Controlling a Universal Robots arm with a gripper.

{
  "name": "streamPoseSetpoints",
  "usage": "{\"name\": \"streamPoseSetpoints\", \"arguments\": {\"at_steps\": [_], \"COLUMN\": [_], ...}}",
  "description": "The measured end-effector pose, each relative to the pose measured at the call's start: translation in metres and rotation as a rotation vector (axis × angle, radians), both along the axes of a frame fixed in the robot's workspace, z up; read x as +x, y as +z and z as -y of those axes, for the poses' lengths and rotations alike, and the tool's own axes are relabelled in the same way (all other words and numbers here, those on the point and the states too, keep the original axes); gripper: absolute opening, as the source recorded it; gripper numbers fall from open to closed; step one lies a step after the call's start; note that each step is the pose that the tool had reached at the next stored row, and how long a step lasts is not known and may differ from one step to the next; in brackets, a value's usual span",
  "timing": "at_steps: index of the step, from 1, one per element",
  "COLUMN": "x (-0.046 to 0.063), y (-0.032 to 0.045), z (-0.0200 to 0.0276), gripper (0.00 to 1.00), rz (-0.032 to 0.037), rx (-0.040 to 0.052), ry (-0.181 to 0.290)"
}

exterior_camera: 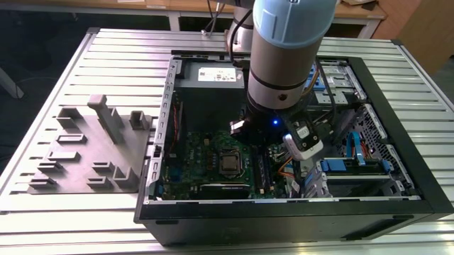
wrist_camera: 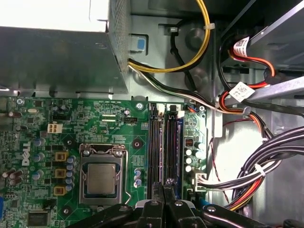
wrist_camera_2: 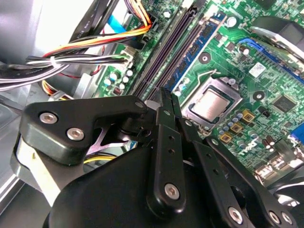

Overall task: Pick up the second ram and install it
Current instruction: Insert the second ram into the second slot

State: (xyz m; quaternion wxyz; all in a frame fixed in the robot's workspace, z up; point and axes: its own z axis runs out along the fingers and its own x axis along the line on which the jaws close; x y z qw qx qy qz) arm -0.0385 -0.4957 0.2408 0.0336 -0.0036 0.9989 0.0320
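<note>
Claw (wrist_camera: 166, 184) poised low inside case (exterior_camera: 284, 215), fingers drawn together at tips; whether pinching ram or only bearing on it, impossible to tell. Ram (wrist_camera: 170, 142) appeared as thin dark strip in slot running straight ahead of tips. Judged seating stage: push needed to go straight down, evenly along stick, until end latches (wrist_camera: 173, 112) closed. Cables (wrist_camera: 266, 175) near one side of claw, CPU (wrist_camera: 101, 178) on other, allowed no sideways drift.
</note>
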Motion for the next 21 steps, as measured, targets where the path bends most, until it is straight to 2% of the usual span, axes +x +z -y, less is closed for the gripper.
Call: {"name": "streamPoseSetpoints", "arguments": {"at_steps": [7, 16, 21], "x": [0.0001, 0.0001, 0.0001], "y": [-0.0008, -0.0011, -0.0021], "z": [0.0000, 0.0000, -0.0002], "gripper": [0.09, 0.09, 0.09], "rz": [0.0000, 0.0000, 0.0000], "rx": [0.0003, 0.0003, 0.0005], "ry": [0.019, 0.019, 0.002]}}
